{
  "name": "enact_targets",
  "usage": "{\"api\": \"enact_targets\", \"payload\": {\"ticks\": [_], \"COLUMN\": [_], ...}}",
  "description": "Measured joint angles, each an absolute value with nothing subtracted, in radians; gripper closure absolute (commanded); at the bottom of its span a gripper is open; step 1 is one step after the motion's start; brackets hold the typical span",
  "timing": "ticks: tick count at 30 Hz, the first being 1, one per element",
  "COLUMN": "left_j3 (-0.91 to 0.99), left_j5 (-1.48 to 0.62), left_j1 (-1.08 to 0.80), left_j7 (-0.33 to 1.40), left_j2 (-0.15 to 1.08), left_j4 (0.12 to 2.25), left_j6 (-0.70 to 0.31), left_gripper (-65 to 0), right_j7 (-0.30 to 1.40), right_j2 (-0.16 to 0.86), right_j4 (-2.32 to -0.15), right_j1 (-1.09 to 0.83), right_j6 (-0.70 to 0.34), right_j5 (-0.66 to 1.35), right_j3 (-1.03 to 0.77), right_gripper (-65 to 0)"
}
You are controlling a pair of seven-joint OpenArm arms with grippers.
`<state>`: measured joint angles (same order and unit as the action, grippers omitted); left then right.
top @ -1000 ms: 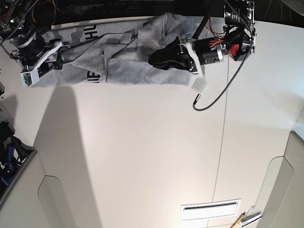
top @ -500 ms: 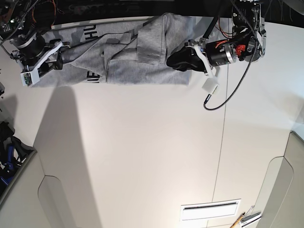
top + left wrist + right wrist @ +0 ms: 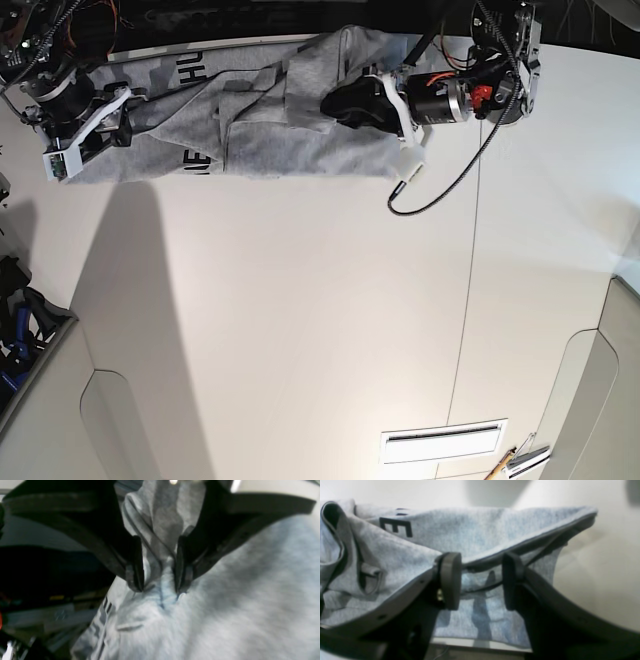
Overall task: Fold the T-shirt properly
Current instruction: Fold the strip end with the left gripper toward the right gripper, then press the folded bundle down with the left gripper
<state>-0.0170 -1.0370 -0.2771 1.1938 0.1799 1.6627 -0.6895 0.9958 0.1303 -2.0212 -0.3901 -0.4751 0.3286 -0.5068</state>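
Pulled back over the T-shirt (image 3: 300,120), the left gripper (image 3: 158,580) is part open over a fold; the right gripper (image 3: 480,580) hangs open above the cloth.

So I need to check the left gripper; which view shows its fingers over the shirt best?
Left wrist view: both fingers stand apart around a ridge of the T-shirt. Base view shows only the dark left gripper over cloth; right wrist view misses it.

A broad white table (image 3: 300,330) fills the base view, a thin seam (image 3: 468,300) running down its right part. Across the seam lies a slotted white vent (image 3: 443,440); shadow darkens the table's left side.
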Motion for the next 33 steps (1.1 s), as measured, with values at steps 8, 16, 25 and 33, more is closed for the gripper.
{"api": "enact_targets", "payload": {"ticks": [8, 16, 25, 33], "left_j3": [-0.086, -0.092, -0.221, -0.347], "left_j5": [-1.042, -1.083, -1.085, -1.04], "left_j1": [-0.277, -0.277, -0.277, -0.271], "left_j7": [1.188, 1.192, 1.188, 1.197], "left_j2": [0.177, 0.139, 0.117, 0.117], "left_j4": [1.663, 1.696, 1.787, 1.822], "left_j6": [-0.69, -0.69, -0.69, -0.69], "left_gripper": [-24.1, -24.1, -24.1, -23.9], "right_j7": [0.996, 0.996, 0.996, 0.996], "right_j2": [0.13, 0.13, 0.13, 0.13], "right_j4": [-2.021, -2.021, -2.021, -2.021], "right_j1": [-0.39, -0.39, -0.39, -0.39], "right_j6": [-0.475, -0.475, -0.475, -0.475], "right_j5": [0.329, 0.329, 0.329, 0.329], "right_j3": [-0.507, -0.507, -0.507, -0.507], "right_gripper": [-26.7, -26.7, -26.7, -26.7]}}
